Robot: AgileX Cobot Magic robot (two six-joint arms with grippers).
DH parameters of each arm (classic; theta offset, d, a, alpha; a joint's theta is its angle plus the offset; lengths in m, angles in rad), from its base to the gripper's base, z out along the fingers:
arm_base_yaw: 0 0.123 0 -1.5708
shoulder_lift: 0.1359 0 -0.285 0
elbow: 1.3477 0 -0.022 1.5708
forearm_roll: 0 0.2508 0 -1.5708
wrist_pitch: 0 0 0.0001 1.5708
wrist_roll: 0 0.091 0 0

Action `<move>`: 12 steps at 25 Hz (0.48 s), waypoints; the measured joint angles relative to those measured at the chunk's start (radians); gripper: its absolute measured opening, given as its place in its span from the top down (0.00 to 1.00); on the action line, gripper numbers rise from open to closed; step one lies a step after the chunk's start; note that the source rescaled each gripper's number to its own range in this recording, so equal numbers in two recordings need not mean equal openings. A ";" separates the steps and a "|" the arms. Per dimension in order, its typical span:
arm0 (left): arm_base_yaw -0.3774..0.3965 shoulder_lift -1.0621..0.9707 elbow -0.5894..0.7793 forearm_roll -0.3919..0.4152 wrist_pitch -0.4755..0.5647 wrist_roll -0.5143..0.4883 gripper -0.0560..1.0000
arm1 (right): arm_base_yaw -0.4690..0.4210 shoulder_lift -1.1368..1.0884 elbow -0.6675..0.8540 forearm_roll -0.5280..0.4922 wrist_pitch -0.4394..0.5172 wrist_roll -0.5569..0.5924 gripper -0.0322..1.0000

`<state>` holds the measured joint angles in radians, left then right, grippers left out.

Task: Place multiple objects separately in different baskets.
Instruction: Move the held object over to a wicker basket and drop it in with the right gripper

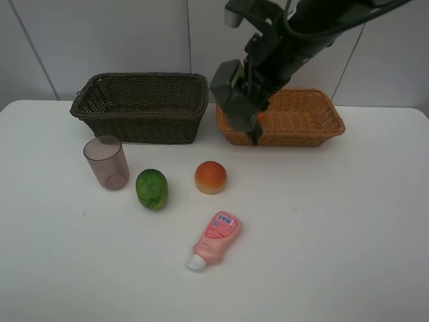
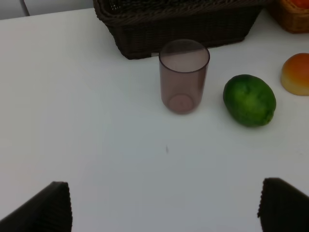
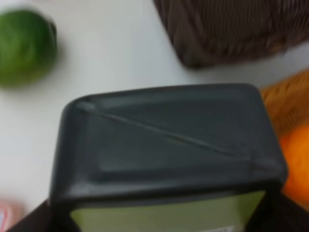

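White worktop [image 1: 348, 221] under pale wall panels carries 2 wicker baskets at the back, the dark brown basket [image 1: 141, 107] just beside the light orange-tan basket [image 1: 305, 124]. My right jaws are clamped on the dark green-labelled bottle [image 1: 232, 90], held in the air over the tan basket's front-left corner. Its long axis looks steeply tilted, and which end bears the cap I cannot tell. An orange [image 3: 297, 159] lies in that basket. My left jaws stand wide apart, holding nothing, facing the upright mauve cup [image 2: 183, 77]. The green oval fruit [image 1: 152, 188] lies with its long axis front to back, the peach-like fruit [image 1: 210, 177] near it. The pink squeeze bottle [image 1: 216, 240] lies flat, its white cap pointing toward the front-left.
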<state>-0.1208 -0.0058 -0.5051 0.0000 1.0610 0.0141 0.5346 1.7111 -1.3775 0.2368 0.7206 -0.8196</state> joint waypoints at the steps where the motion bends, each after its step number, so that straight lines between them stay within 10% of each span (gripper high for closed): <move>1: 0.000 0.000 0.000 0.000 0.000 0.000 0.00 | 0.010 0.009 -0.026 0.018 -0.019 0.007 0.78; 12: 0.000 0.000 0.000 0.000 0.000 0.000 0.00 | 0.073 0.147 -0.108 0.252 -0.560 0.069 0.79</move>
<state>-0.1208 -0.0058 -0.5051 0.0000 1.0610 0.0141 0.6076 1.8585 -1.4859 0.4884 0.1611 -0.7508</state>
